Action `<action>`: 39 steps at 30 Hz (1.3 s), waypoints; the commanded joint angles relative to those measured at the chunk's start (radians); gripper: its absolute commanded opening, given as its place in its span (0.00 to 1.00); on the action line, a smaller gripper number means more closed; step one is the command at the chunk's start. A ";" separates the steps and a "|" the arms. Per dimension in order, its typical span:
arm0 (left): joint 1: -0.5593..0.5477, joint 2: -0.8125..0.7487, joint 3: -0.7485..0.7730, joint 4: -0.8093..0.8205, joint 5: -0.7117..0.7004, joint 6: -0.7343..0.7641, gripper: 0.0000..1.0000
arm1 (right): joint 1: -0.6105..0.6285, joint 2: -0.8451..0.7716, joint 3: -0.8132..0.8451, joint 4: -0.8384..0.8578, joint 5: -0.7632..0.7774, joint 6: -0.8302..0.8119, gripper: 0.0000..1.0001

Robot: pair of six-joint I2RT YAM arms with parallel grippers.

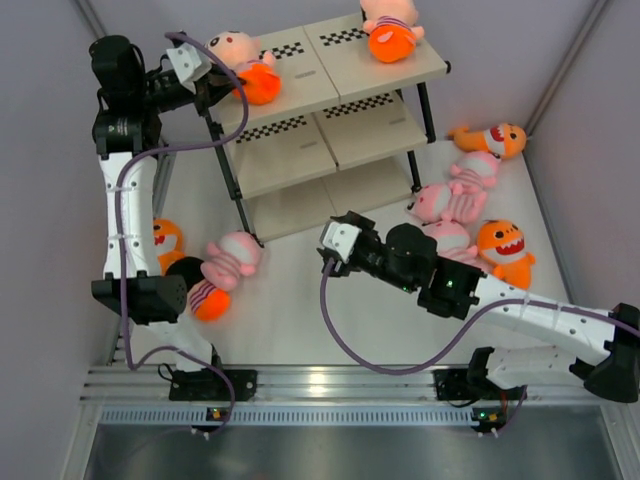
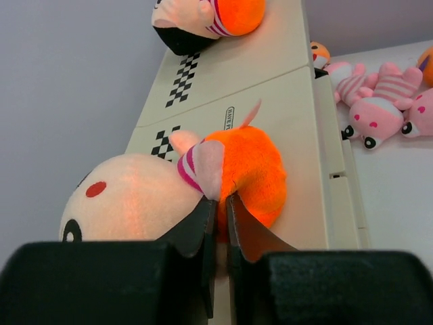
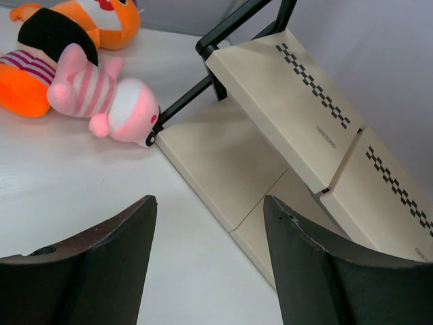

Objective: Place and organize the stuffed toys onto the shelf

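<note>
The shelf (image 1: 300,70) stands at the back of the table, its top board also in the left wrist view (image 2: 291,128). My left gripper (image 1: 222,90) (image 2: 220,198) is shut on a peach-headed doll (image 1: 245,65) (image 2: 243,169), pinching its fabric where the striped shirt meets the orange bottom. The doll lies on the top board's left end. A second doll (image 1: 390,30) (image 2: 203,17) lies on the same board's right end. My right gripper (image 1: 330,245) (image 3: 210,200) is open and holds nothing, high over the table in front of the shelf's bottom board (image 3: 230,169).
Right of the shelf lie pink animals (image 1: 455,195) (image 2: 379,108) and two orange sharks (image 1: 495,138) (image 1: 505,250). By the left arm lie a shark (image 1: 165,240), a pink animal (image 1: 235,255) (image 3: 101,101) and a doll (image 1: 205,300) (image 3: 34,61). Grey walls close in both sides.
</note>
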 commanded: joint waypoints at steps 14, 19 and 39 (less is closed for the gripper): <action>0.040 -0.025 -0.069 0.348 0.029 -0.369 0.98 | -0.026 -0.036 -0.020 0.040 -0.016 0.082 0.67; 0.066 -0.137 -0.106 0.234 -0.008 -0.400 0.98 | -0.026 -0.042 -0.025 0.017 -0.022 0.102 0.69; 0.067 -0.696 -0.826 -0.677 -1.124 0.074 0.82 | -0.026 -0.059 -0.120 0.026 -0.115 0.188 0.68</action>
